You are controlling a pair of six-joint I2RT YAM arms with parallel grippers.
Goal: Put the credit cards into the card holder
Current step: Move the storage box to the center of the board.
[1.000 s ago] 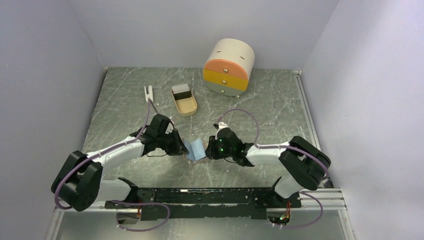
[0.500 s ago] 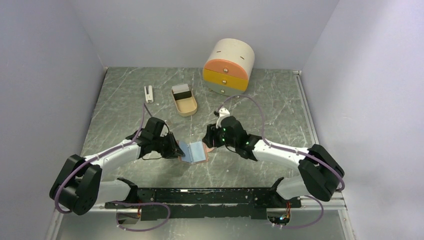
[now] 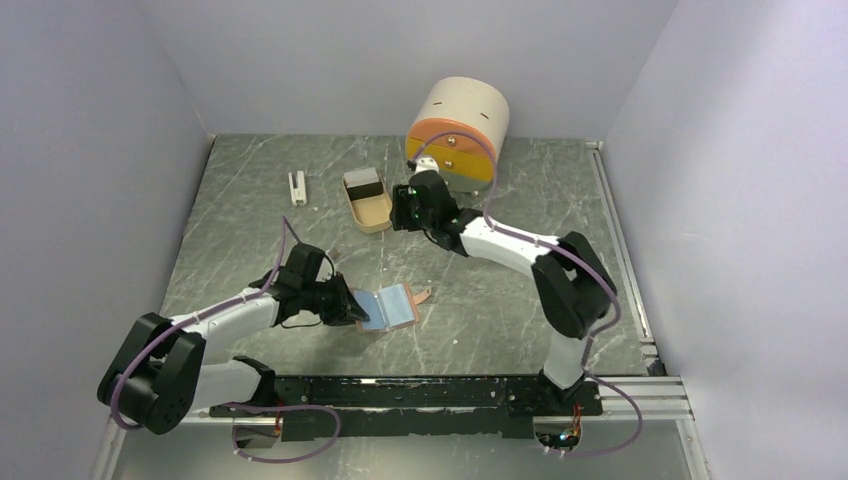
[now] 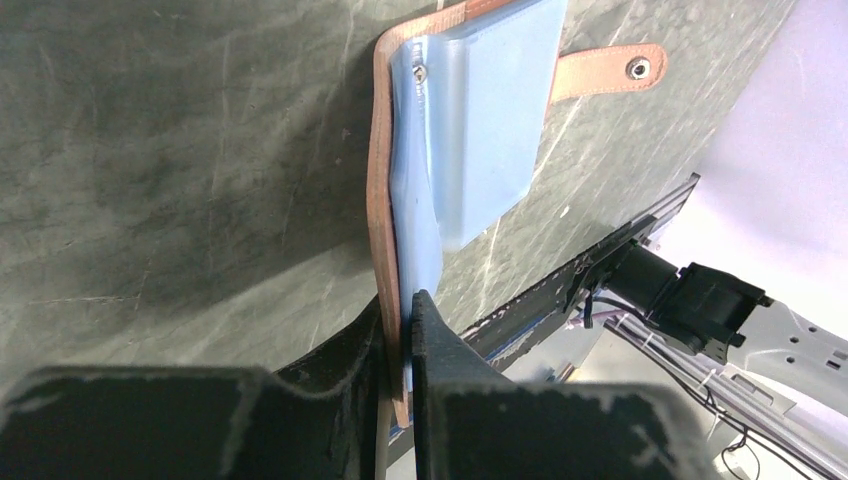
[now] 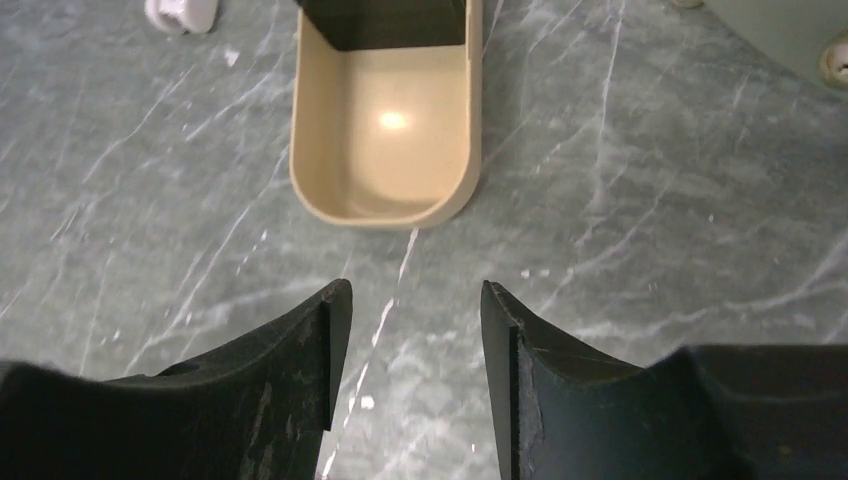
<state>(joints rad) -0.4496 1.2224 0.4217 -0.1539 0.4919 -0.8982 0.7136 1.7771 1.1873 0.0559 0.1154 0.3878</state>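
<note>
A grey marbled table (image 3: 230, 200) fills the floor of a pale-walled booth. At its far edge stands a round beige drawer cabinet (image 3: 458, 128), its orange and yellow drawers shut. Just left of it sits a beige oval tray (image 3: 377, 214), and a dark stack of credit cards (image 3: 363, 181) stands at its far end; how many there are cannot be told. The right gripper (image 3: 398, 214) hangs at the tray's near right side with its fingers spread apart and nothing between them, and in the wrist view the tray's rounded rim (image 5: 380, 212) lies just ahead of the fingertips. Nearer the arm bases, well apart from the tray, the salmon-pink card holder (image 3: 392, 307) lies open, pale blue inner pockets up and its snap strap (image 3: 422, 294) pointing right. The left gripper (image 4: 400, 312) pinches the holder's left edge. A small white block (image 3: 297, 187) stands left of the tray.
</note>
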